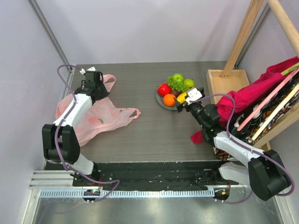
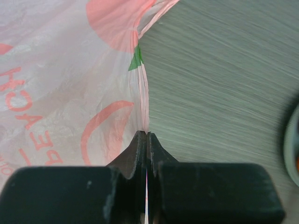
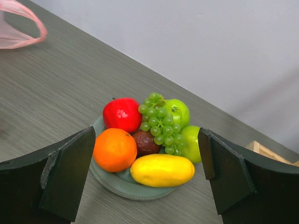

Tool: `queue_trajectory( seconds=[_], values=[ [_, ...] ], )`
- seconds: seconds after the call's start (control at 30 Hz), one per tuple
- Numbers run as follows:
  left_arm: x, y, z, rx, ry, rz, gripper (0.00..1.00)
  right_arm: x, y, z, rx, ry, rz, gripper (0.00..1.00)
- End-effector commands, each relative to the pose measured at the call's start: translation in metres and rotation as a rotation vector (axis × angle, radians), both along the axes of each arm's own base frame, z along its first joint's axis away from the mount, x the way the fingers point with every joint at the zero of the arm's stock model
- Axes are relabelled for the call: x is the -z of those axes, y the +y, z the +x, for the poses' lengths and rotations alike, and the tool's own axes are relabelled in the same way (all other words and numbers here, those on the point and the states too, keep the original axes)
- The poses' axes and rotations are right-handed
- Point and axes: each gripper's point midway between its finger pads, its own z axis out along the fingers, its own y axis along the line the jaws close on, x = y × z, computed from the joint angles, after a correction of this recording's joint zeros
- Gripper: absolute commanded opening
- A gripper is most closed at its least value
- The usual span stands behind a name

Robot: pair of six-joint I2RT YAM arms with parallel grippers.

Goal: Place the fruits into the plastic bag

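The fruits lie heaped on a round grey plate: a red apple, an orange, a yellow mango, a green grape bunch, two green apples and a dark plum. They also show at the table's back middle. My right gripper is open, just above and in front of the plate, empty. The pink plastic bag is partly lifted at the left. My left gripper is shut on the bag's edge.
A wooden tray and wooden frame stand at the back right, with a magenta cloth draped over it. A purple cable loops over each arm.
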Motion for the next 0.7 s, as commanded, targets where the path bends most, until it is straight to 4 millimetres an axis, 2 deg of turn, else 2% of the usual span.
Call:
queue_trajectory(
  seconds=[0.0, 0.17, 0.23, 0.33, 0.37, 0.43, 0.47, 0.5, 0.53, 0.57, 0.63, 0.67],
  values=[
    [-0.07, -0.028, 0.024, 0.143, -0.216, -0.096, 0.0, -0.025, 0.012, -0.01, -0.021, -0.058, -0.042, 1.0],
    [-0.1, -0.04, 0.028, 0.227, -0.288, -0.115, 0.0, -0.047, 0.018, -0.019, -0.003, -0.052, -0.022, 1.0],
    [-0.098, -0.042, 0.03, 0.242, -0.28, -0.113, 0.0, -0.051, 0.025, -0.023, -0.012, -0.044, -0.023, 1.0],
    [-0.098, -0.048, 0.037, 0.269, -0.281, -0.125, 0.0, -0.068, 0.035, -0.026, -0.02, -0.051, -0.014, 1.0],
    [-0.103, -0.053, 0.038, 0.294, -0.294, -0.143, 0.0, -0.07, 0.037, -0.026, -0.011, -0.045, -0.014, 1.0],
    [-0.117, -0.068, 0.043, 0.354, -0.332, -0.206, 0.0, -0.064, 0.05, -0.023, -0.005, 0.027, -0.004, 1.0],
    [-0.121, -0.075, 0.044, 0.389, -0.342, -0.241, 0.0, -0.081, 0.058, -0.023, -0.016, 0.03, 0.024, 1.0],
    [-0.131, -0.086, 0.041, 0.45, -0.359, -0.29, 0.0, -0.08, 0.065, -0.021, -0.024, 0.063, 0.027, 1.0],
    [-0.137, -0.092, 0.04, 0.479, -0.375, -0.313, 0.0, -0.058, 0.075, -0.018, -0.029, 0.171, 0.009, 0.99],
    [-0.139, -0.096, 0.038, 0.5, -0.38, -0.327, 0.0, -0.076, 0.084, -0.015, -0.039, 0.18, 0.031, 1.0],
    [-0.138, -0.098, 0.031, 0.524, -0.375, -0.344, 0.0, -0.068, 0.096, -0.013, -0.006, 0.266, 0.026, 1.0],
    [-0.129, -0.094, 0.028, 0.51, -0.356, -0.358, 0.0, -0.076, 0.107, -0.005, 0.006, 0.299, 0.081, 1.0]
  ],
)
